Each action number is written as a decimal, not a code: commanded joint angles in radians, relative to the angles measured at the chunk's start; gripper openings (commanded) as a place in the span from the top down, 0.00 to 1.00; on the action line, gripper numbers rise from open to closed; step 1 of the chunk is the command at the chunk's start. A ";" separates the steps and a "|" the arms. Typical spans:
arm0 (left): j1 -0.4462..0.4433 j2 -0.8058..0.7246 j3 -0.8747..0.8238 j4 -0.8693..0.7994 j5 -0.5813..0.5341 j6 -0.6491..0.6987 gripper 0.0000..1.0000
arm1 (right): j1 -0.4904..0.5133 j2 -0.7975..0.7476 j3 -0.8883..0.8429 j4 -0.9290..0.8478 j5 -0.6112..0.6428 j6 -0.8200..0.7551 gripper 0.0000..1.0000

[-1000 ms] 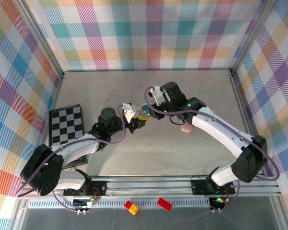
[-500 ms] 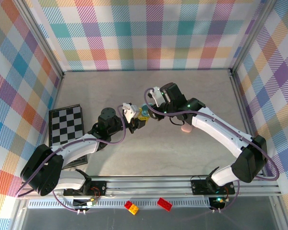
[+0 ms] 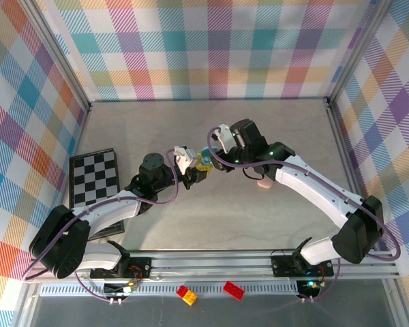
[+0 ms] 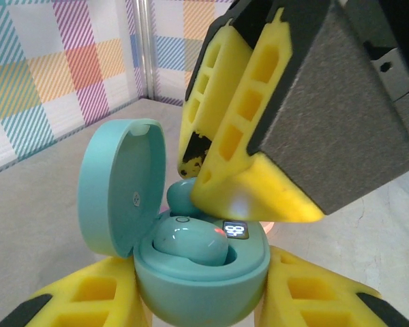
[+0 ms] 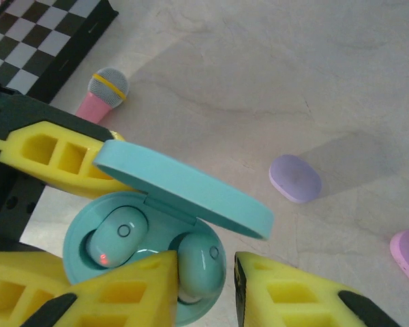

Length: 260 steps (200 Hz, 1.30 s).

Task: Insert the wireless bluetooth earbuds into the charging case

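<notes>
Our left gripper (image 4: pixel 201 303) clamps the teal case (image 5: pixel 73 238).
Right gripper (image 5: pixel 204 260) parted astride an earbud (image 5: pixel 198 272); lid (image 5: pixel 184 187) crowds twelve o'clock, lavender case (image 5: pixel 294 178) at two.

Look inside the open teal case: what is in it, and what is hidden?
The case holds one earbud, seated, red light glowing, and a second earbud between the fingers of the right gripper. Those fingers cover its lower part and the near rim.

earbuds (image 5: pixel 118 238) 2 | cases (image 5: pixel 294 178) 3 | microphone (image 5: pixel 102 92) 1 | checkerboard (image 3: pixel 93 177) 1 | bricks (image 3: pixel 186 294) 2

right hand (image 5: pixel 206 271) wider (slightly), shifted rightward
</notes>
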 commanded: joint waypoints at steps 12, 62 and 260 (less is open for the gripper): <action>-0.005 0.001 0.028 0.085 -0.004 -0.017 0.68 | -0.016 -0.061 -0.040 0.040 -0.096 0.043 0.69; -0.003 0.001 0.015 0.107 0.000 -0.023 0.68 | -0.080 -0.129 -0.093 0.118 -0.186 0.140 0.50; 0.001 -0.020 0.012 0.117 0.000 -0.036 0.68 | -0.178 -0.081 -0.067 0.214 -0.546 0.260 0.56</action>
